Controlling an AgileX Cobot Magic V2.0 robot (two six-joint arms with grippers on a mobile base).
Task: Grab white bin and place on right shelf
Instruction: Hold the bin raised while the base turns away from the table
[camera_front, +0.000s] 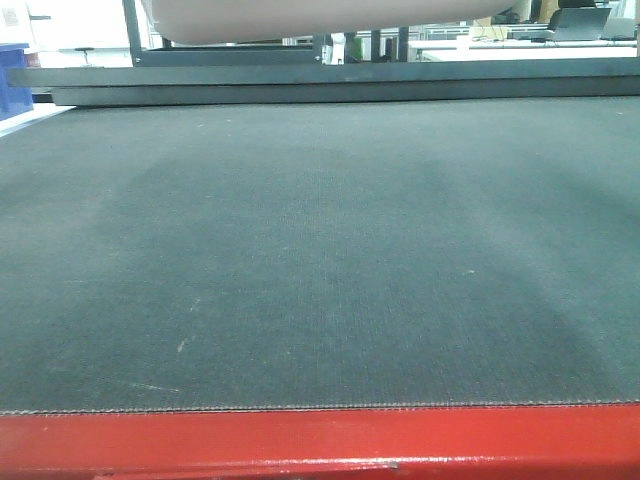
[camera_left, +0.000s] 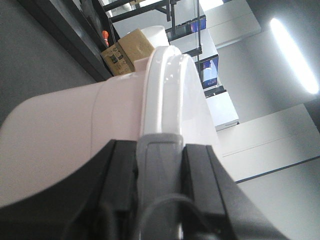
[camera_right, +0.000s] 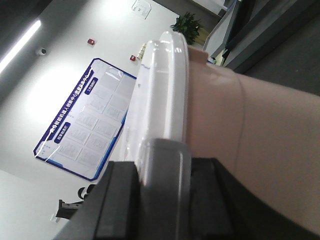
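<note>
White bin (camera_left: 60, 140) clamped in left gripper (camera_left: 159, 155), right gripper (camera_right: 165, 170), poster (camera_right: 90, 115) writing illegible

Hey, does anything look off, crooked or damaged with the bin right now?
Nothing stands out. The white bin is off the mat, the left gripper and right gripper each shut on its lid rim; no cracks or spills in view.

bin (camera_left: 60, 135) pale pinkish-white, lid (camera_right: 167, 85) glossy white, handle (camera_left: 157, 170) grey. mat (camera_front: 320, 250) dark grey, fine weave; near table edge (camera_front: 320, 440) red. far left crate (camera_front: 12, 85) blue.
</note>
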